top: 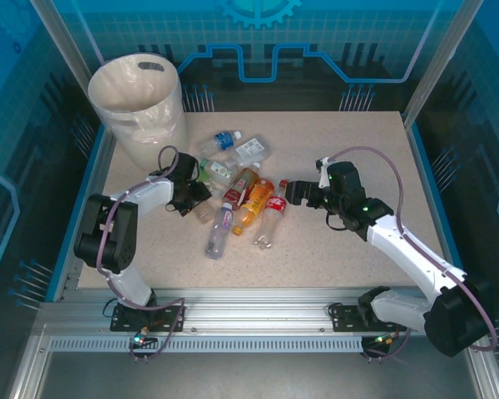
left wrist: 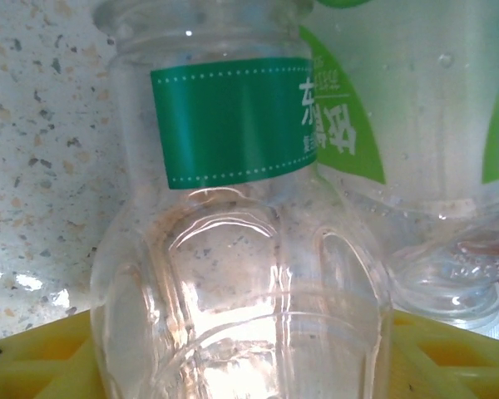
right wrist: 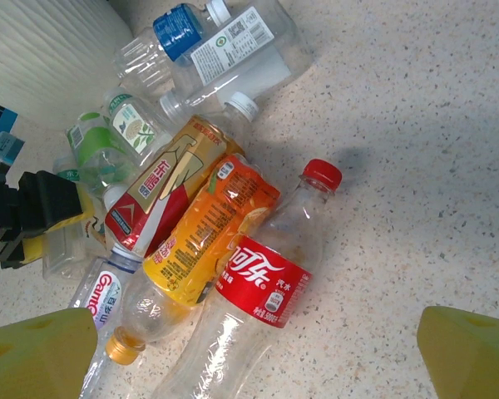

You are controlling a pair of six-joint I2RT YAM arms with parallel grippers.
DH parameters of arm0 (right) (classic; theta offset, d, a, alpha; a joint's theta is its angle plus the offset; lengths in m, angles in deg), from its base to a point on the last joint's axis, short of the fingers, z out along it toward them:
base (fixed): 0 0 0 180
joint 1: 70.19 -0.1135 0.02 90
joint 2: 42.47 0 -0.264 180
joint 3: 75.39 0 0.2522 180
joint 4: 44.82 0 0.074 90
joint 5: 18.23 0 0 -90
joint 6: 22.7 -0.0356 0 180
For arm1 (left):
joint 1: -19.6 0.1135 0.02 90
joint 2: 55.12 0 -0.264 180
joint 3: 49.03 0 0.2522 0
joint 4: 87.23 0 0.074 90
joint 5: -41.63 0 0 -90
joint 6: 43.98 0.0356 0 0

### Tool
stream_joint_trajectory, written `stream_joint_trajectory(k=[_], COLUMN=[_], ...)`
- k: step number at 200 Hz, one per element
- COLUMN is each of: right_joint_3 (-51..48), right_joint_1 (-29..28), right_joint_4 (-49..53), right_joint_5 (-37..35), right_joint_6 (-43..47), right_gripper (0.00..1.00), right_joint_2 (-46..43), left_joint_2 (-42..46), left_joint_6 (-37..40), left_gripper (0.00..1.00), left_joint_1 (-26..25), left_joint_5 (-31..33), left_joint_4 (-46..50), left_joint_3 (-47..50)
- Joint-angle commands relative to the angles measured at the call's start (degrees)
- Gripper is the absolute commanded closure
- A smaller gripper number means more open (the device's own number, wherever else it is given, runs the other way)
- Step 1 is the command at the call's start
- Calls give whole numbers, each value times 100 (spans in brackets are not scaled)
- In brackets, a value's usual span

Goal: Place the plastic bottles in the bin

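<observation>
Left claw (top: 193,202) is clamped on a small clear green-banded bottle (left wrist: 233,208) at the 9 o'clock edge of the plastic bottles (top: 241,195), heaped in the middle of the table (top: 358,166). Right claw (top: 293,193) gapes wide at their 3 o'clock. Bin (top: 150,125) stands upright at the table's 11 o'clock corner, apart from them.

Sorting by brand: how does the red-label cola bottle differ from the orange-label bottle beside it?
The red-label cola bottle has a red cap, the orange-label bottle an orange one. The cola bottle's label is a narrow band; the orange-label bottle's wraps most of its body. Their caps point opposite ways. Both lie on their sides, side by side.
</observation>
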Motion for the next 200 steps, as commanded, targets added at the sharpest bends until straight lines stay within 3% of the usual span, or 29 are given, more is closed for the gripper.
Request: stream_joint_trajectory(k=[1,72,127,200], right_joint_3=[-53,-317,-346,-420], right_joint_1=[-93,-169,-199,-206], right_joint_4=[-251,-890,-1359,-1928], right_joint_5=[-47,-25,184,-32], right_joint_6=[303,1134,1109,837], right_gripper=[0,0,0,0], right_joint_2=[-179,-582,-695,-720], left_joint_2=[258,1775,2940,2865], left_joint_6=[230,231,672,2006], left_gripper=[42,49,50,49], left_joint_1=[-5,-14,-22,-4], left_joint_5=[129,819,1533,1911], left_joint_4=[-31,-472,-698,-2431], left_joint_3=[221,662,64,-1201])
